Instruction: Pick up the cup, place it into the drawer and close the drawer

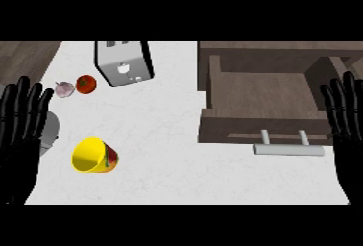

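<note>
Cup (94, 155): yellow, standing upright on the white counter (163, 144), near-left part of the view, mouth turned up, with red and green markings showing on its right flank. Nothing touches it. Drawer (266, 98): dark wood, pulled open at the right, far side of the counter, inside bare; grey bar handle (288, 149) on its near front. Cup and drawer well apart, open counter between them. Left hand (20, 129): black, at the left edge, fingers straight and pointing up, released, holding nothing; it sits left of the cup, not in contact. Right hand (345, 113): black, at the right edge, fingers straight and up, likewise released, overlapping the drawer's right side in the view. Far left: a silver toaster (124, 62), tilted in the view; near it a red tomato (86, 84) and just beside that, to its left, a pale garlic bulb (65, 89). A grey round object (48, 132) shows partly behind the left hand; cannot tell what it is.
</note>
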